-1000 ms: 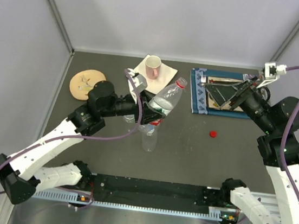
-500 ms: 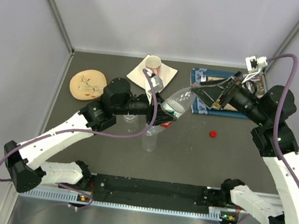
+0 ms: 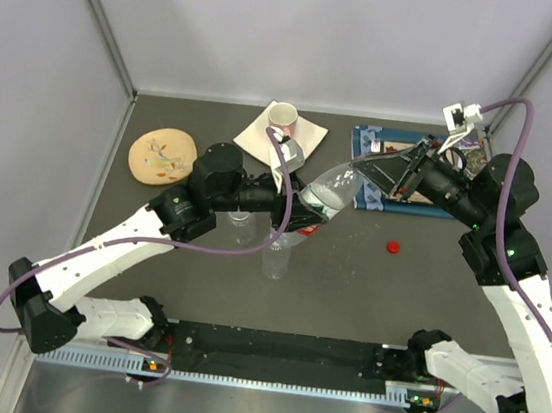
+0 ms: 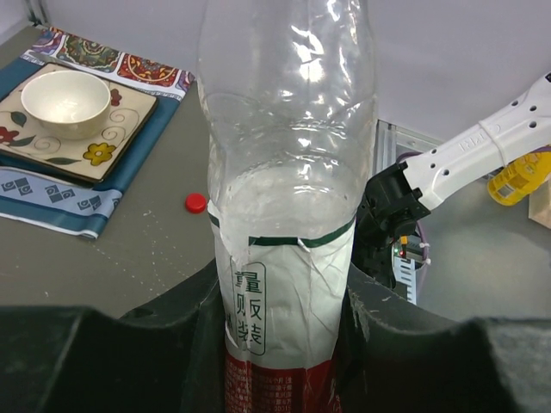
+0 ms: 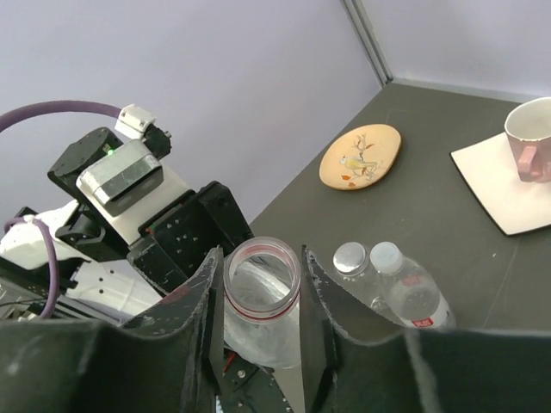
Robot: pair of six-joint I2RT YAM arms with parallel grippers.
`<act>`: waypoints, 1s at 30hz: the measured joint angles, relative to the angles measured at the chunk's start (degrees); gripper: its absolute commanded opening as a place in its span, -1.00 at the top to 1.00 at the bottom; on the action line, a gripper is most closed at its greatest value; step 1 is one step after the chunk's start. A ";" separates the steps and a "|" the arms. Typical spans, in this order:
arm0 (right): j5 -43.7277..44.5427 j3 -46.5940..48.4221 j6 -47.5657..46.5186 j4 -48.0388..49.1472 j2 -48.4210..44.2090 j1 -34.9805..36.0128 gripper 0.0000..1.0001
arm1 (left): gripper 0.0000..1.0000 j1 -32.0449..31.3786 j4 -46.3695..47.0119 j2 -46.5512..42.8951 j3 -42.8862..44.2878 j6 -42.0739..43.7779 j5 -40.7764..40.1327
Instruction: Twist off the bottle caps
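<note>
My left gripper (image 3: 291, 204) (image 4: 284, 344) is shut on the labelled body of a clear bottle (image 3: 324, 190) (image 4: 284, 198), held tilted off the table with its neck to the right. Its mouth (image 5: 263, 303) is uncapped, with only a red ring round it. My right gripper (image 3: 363, 171) (image 5: 263, 262) is shut on that neck, one finger on each side. A red cap (image 3: 393, 247) (image 4: 196, 203) lies loose on the table. Two more bottles stand below the held one. One has a greyish cap (image 5: 350, 256) and one a white cap (image 5: 386, 255).
A pink-lined mug (image 3: 283, 120) (image 5: 532, 138) stands on a white napkin (image 3: 310, 133) at the back. A tan plate (image 3: 161, 155) (image 5: 360, 157) lies back left. A blue placemat (image 3: 366, 192) (image 4: 52, 202) at the right carries a plate with a white bowl (image 4: 65, 101).
The left arm swung the bottle to the right and tilted it further. The right gripper came in to the bottle's neck and closed on it.
</note>
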 measured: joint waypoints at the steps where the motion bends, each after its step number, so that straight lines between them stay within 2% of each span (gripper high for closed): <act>1: -0.02 0.00 -0.09 0.02 0.00 0.00 0.69 | 0.14 0.00 0.02 0.00 0.00 0.02 -0.02; 2: 0.09 0.00 -0.02 0.02 0.00 0.00 0.90 | 0.05 0.00 0.00 0.00 0.02 0.04 0.00; 3: 0.00 0.00 -0.15 0.04 0.00 0.00 1.00 | -0.17 -0.04 0.00 0.00 0.02 0.07 -0.02; 4: 0.00 0.00 -0.15 0.02 0.00 0.00 1.00 | -0.92 -0.04 0.00 0.00 0.02 0.17 -0.02; 5: -0.02 0.00 -0.15 0.07 0.00 0.00 1.00 | -0.98 -0.07 -0.02 0.00 0.02 0.35 0.00; 10: 1.95 0.48 -1.22 -1.88 -0.17 0.04 1.00 | -0.98 -0.22 -0.87 -0.37 0.09 0.37 -3.21; 14: 8.81 6.03 -4.83 -9.57 0.04 0.04 1.00 | -0.98 -0.20 -3.06 -3.72 0.09 0.94 -8.79; 17: 19.15 12.07 -8.85 -14.99 0.55 0.07 1.00 | -0.98 -0.22 -4.46 -9.14 -0.09 1.90 -13.99; 20: 34.21 13.55 -12.24 -18.23 0.42 0.15 1.00 | -0.98 -0.20 -4.76 -15.98 -1.18 2.89 -18.36; 24: 54.84 6.05 -15.19 -18.45 -0.39 0.00 1.00 | -0.98 -0.20 -4.72 -24.44 -3.93 3.74 -21.73; 27: 62.90 -1.90 -15.93 -18.25 0.52 -0.83 1.00 | -0.98 -0.22 -4.70 -28.04 -5.81 4.11 -22.80; 30: 66.71 -7.37 -15.54 -18.60 3.76 -2.34 1.00 | -0.98 -0.20 -4.94 -29.31 -8.11 4.50 -23.19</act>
